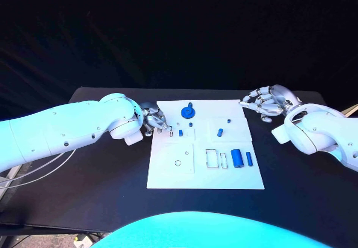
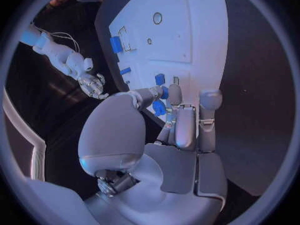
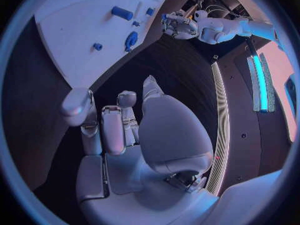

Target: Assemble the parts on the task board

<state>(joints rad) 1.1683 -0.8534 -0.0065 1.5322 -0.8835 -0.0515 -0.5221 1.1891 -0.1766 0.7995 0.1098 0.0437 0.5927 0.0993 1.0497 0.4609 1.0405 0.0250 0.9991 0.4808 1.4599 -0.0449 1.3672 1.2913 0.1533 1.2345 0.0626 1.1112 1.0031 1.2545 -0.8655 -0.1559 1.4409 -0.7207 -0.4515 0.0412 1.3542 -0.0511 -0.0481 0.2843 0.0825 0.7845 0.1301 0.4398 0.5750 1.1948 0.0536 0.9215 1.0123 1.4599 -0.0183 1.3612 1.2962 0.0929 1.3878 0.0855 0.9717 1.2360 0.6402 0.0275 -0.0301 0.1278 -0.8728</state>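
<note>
The white task board (image 1: 168, 173) lies mid-table. On it are a round blue knob (image 1: 188, 110) near the far edge, small blue pieces (image 1: 180, 133) (image 1: 220, 132), a blue cylinder (image 1: 236, 157) and a thin blue bar (image 1: 249, 158). My left hand (image 1: 155, 120) hovers at the board's far left corner, fingers partly closed, most likely on something small. In the left wrist view its fingers (image 2: 184, 125) reach over the board (image 2: 194, 35), with the knob (image 2: 158, 107) just past the thumb. My right hand (image 1: 265, 102) is off the board's far right corner, empty, fingers loosely apart (image 3: 125, 115).
Black table (image 1: 97, 186) surrounds the board on all sides. The board carries empty slots (image 1: 212, 158) and a round hole (image 1: 177, 163). The right wrist view shows the board (image 3: 69, 20), the cylinder (image 3: 122, 13), the knob (image 3: 131, 39) and my left hand (image 3: 178, 25).
</note>
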